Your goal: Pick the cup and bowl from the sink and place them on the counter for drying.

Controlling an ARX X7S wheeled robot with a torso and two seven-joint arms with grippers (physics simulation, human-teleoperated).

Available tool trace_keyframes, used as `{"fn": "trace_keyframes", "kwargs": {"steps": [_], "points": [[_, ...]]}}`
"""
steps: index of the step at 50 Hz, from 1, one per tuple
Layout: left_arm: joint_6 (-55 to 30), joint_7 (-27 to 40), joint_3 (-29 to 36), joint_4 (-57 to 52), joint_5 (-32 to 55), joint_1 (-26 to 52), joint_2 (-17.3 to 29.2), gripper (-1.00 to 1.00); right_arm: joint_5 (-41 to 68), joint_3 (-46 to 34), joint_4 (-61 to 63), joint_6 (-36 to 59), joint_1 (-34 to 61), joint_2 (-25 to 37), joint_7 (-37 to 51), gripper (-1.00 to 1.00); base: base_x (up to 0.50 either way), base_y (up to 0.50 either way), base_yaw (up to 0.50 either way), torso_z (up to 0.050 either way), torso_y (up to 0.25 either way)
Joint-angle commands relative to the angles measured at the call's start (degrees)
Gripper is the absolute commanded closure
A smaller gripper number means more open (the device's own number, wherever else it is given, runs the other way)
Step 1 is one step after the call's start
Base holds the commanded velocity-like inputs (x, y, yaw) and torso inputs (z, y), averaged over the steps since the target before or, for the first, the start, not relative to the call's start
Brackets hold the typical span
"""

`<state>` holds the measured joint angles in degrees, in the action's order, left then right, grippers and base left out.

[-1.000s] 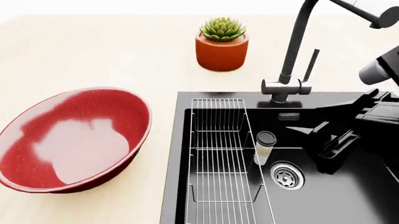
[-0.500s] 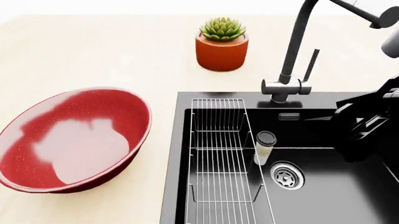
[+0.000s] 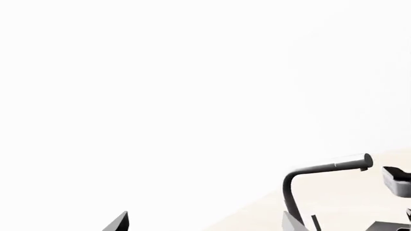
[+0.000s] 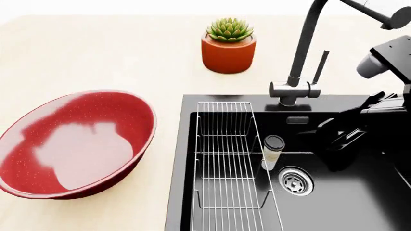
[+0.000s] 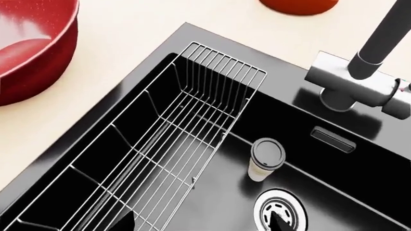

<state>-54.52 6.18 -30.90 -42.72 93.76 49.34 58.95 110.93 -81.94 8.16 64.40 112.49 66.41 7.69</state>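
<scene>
The red speckled bowl (image 4: pixel 77 144) sits on the beige counter (image 4: pixel 96 57) left of the black sink (image 4: pixel 347 202); it also shows in the right wrist view (image 5: pixel 32 48). The off-white cup (image 4: pixel 273 153) with a dark lid stands upright in the sink between the wire rack (image 4: pixel 228 159) and the drain (image 4: pixel 295 182). My right gripper (image 4: pixel 341 138) hovers over the sink to the right of the cup, open and empty. In the right wrist view the cup (image 5: pixel 264 162) lies ahead of the gripper (image 5: pixel 202 224). My left gripper (image 3: pixel 205 224) is open, empty, facing blank white, and out of the head view.
The dark gooseneck faucet (image 4: pixel 301 53) rises behind the sink, close to my right arm; it also shows in the left wrist view (image 3: pixel 308 173). An orange pot with a succulent (image 4: pixel 228 50) stands on the counter behind the sink's left corner.
My right gripper swung away to the right half a second ago and has come back left toward the cup. The cup and the bowl have not moved.
</scene>
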Motion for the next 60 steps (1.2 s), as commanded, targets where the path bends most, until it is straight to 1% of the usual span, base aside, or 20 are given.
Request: {"fn": "trace_keyframes", "kwargs": {"steps": [1,14,29,36,46,60], "points": [[0.1,-0.2,-0.1,0.0,-0.2,-0.1,0.1,-1.0,-2.3,-1.5,1.4,-5.7,-6.5,-0.3,-0.4,-1.0,0.0,0.0,0.0,0.0,0.0],[0.3,-0.1,0.0,-0.2,-0.2,-0.2,0.1,-1.0,-6.3,-3.2,1.2,-8.8,-10.8,-0.3,1.4,-1.0,0.0,0.0,0.0,0.0,0.0],[0.3,-0.7,-0.3,-0.3,-0.9,-0.9,-0.1,-1.0,-10.9,-3.9,-0.6,-9.6,-11.4,-0.4,5.7,-1.0,0.0,0.0,0.0,0.0,0.0],[0.4,-0.6,-0.7,-0.4,-0.7,-1.2,-0.1,-1.0,-13.2,-4.0,-2.1,-10.6,-11.6,-1.8,6.6,-1.0,0.0,0.0,0.0,0.0,0.0],[0.3,-0.6,-1.0,-0.5,-0.4,-1.6,0.1,-1.0,-14.9,-3.3,-5.6,-14.6,-13.3,-4.5,6.2,-1.0,0.0,0.0,0.0,0.0,0.0],[0.7,-0.3,0.8,-0.5,-0.4,-0.6,0.5,-1.0,-15.3,-3.1,-10.3,-18.7,-16.4,-6.7,6.8,-1.0,0.0,0.0,0.0,0.0,0.0]]}}
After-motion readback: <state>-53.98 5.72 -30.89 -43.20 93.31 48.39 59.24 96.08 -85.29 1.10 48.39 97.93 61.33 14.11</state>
